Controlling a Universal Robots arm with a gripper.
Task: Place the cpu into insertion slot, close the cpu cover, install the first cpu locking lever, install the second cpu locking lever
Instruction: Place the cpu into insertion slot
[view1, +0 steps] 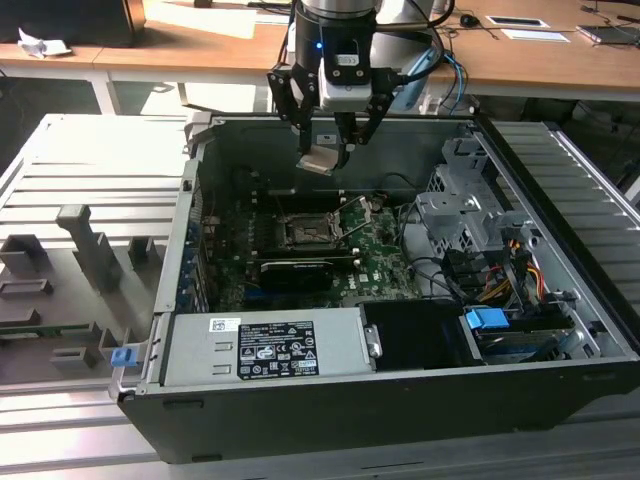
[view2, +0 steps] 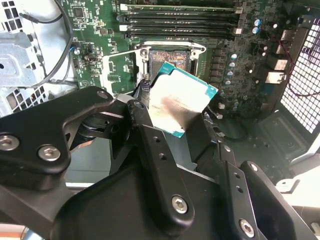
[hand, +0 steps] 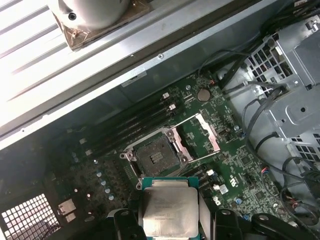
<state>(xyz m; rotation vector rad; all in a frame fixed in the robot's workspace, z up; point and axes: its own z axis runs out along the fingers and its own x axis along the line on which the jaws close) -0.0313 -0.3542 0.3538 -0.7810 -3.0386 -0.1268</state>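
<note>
- Arm: one, reaching down from above over the far wall of the open computer case (view1: 400, 420); wrist vertical, tool (view1: 325, 155) pointing down into the case
- Tool: one, black linkage fingers (view2: 150, 145) closed part-way onto the edges of the cpu (view1: 320, 160), which is clamped between them
- Cpu: one, pale metal face outward, held tilted in the air; seen in both wrist views (view2: 182, 102) (hand: 168, 212); well above the board and touching nothing but the fingers
- Insertion slot: one (view1: 303, 232), square and black with a dark centre, lying bare on the green motherboard (view1: 380, 255) below the cpu; also seen in both wrist views (view2: 167, 57) (hand: 155, 157)
- Cpu cover: one (hand: 209, 134), thin silvery frame swung up and open just beside the slot
- Memory slots: four counted in the second wrist view (view2: 180, 20), long and black, parallel, near the slot
- Power supply: one grey labelled box (view1: 265, 345) along the near side of the case
- Drive cage: one (view1: 470, 200), grey metal, at the exterior view's right inside the case
- Blue plastic tabs: two (view1: 487, 320) (view1: 122, 355)
- Worktop: grey ribbed metal (view1: 90, 150) carrying the case; grey fixture blocks (view1: 90, 245) at the exterior view's left
- Room: wooden worktop (view1: 200, 40) behind, with papers on it
</note>
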